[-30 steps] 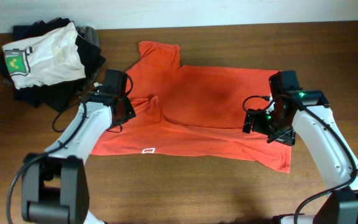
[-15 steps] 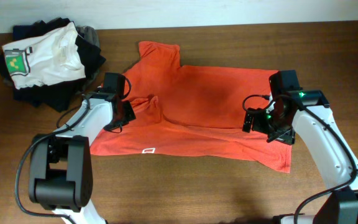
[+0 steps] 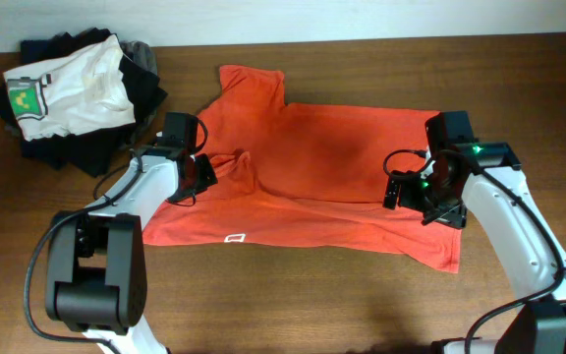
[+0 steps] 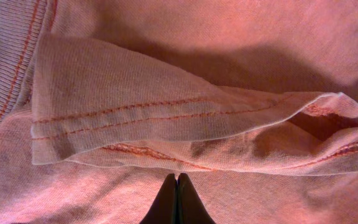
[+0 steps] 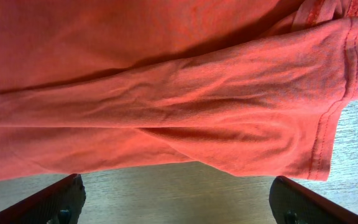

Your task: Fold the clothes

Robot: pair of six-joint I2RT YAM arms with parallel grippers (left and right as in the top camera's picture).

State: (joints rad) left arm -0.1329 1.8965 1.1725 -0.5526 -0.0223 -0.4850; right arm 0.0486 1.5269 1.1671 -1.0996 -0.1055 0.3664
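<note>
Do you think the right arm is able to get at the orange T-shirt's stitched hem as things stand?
Probably yes. The right gripper is open over the T-shirt, near its lower edge, and the stitched hem of the orange T-shirt lies just ahead of its fingers, uncovered.

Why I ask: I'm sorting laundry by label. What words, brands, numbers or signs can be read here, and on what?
No text is legible in any view.
The white tag on the red-orange T-shirt: too small to read.
The green-yellow print on the white T-shirt: blurred, no readable letters.
Both wrist views: only fabric and stitching, no lettering.
</note>
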